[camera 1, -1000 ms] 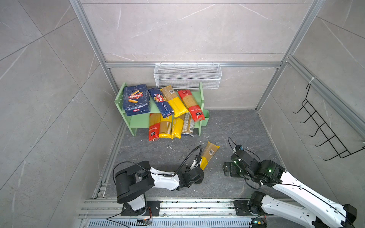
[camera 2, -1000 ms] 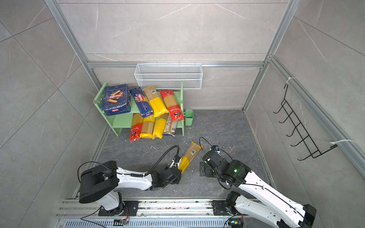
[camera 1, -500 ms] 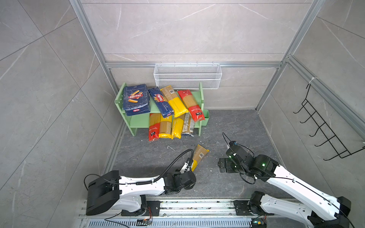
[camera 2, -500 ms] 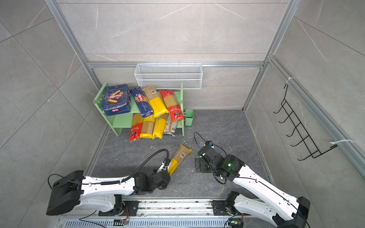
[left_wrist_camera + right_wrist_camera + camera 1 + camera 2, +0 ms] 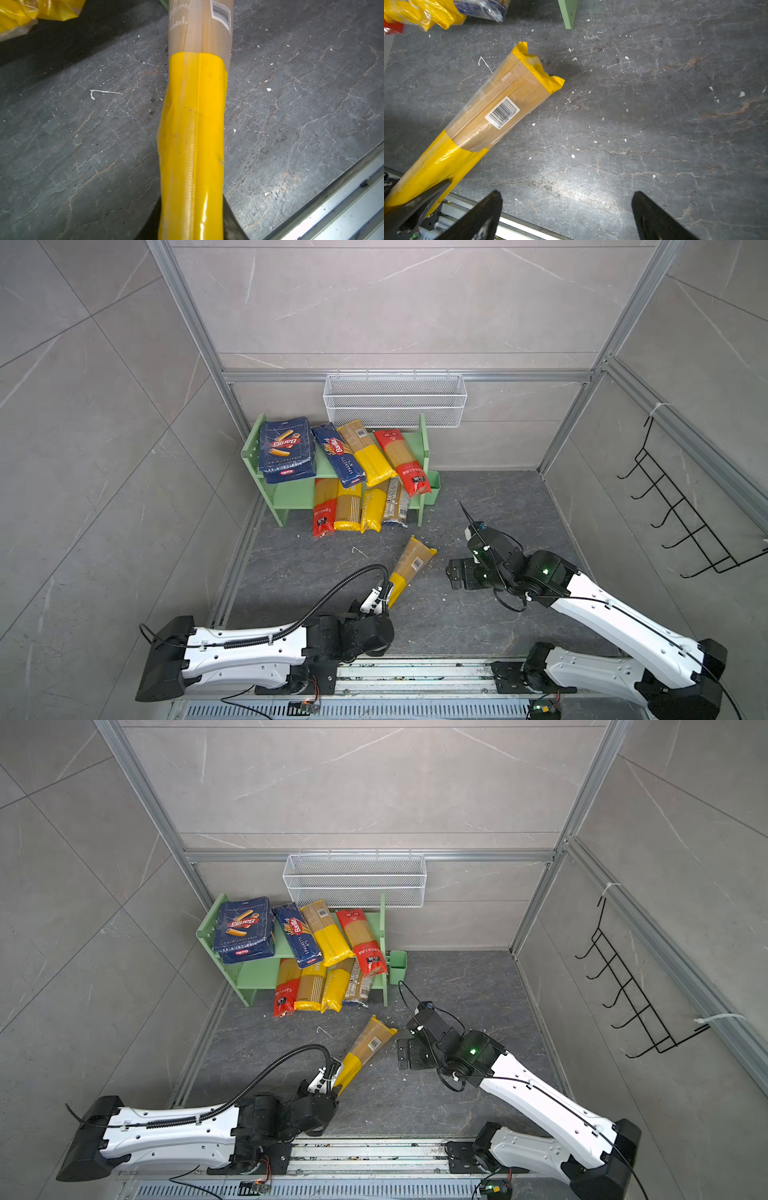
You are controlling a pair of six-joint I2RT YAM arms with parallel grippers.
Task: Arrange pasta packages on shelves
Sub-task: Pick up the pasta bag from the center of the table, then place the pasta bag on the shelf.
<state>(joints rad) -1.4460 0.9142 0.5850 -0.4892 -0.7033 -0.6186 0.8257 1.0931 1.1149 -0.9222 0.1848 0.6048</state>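
In both top views the left gripper [image 5: 385, 593] is clamped on the yellow end of a long clear spaghetti pack [image 5: 413, 562]; the pack slants away from the jaws toward the pale green shelf unit [image 5: 423, 435], and its crimped yellow far end lies between the two arms; whether that end touches the dark stone floor [image 5: 498, 497] cannot be told.

In the right wrist view a white barcode sticker [image 5: 502, 113] sits on the clear film over the spaghetti; the digits under the bars and the pale print beside it are too faint to read. The right gripper [image 5: 566, 218] stands spread wide with nothing between its jaws, over bare floor just beside the pack.

On the shelf unit's top board lie two stacked dark blue boxes [image 5: 286, 448] marked "Barilla", with "RIGATONI" along the edge; beside them is a slim dark blue pack [image 5: 338, 454] reading "Barilla" and "SPAGHETTI", then a yellow-ended bag [image 5: 368, 452] and a red-ended bag [image 5: 401, 460], all three overhanging the front. On the lower tier four long bags [image 5: 357, 506] lean out with their ends on the floor; their lettering is mostly hidden.
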